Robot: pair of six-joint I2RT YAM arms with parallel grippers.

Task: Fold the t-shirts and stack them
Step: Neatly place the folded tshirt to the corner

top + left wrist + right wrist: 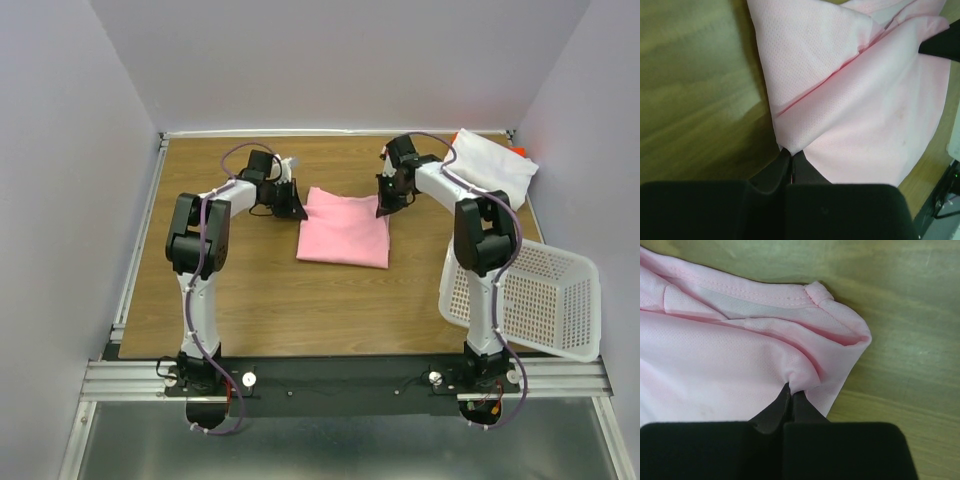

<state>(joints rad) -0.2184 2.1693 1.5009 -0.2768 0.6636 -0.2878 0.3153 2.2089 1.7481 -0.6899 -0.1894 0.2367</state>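
Note:
A light pink t-shirt (344, 229) lies folded into a rough rectangle in the middle of the wooden table. My left gripper (298, 210) is at its far left corner, shut on a pinch of the pink cloth (788, 146). My right gripper (383, 208) is at the far right corner, shut on a puckered bit of the pink t-shirt (800, 380) near its stitched hem (765, 296). A white t-shirt (488, 167) lies folded at the far right of the table. A sliver of an orange-red t-shirt (519, 152) peeks out behind it.
A white perforated basket (535, 296) stands upright at the right edge of the table, beside the right arm. Bare wood (240, 300) lies in front of the pink t-shirt and to its left. Walls close in the table on three sides.

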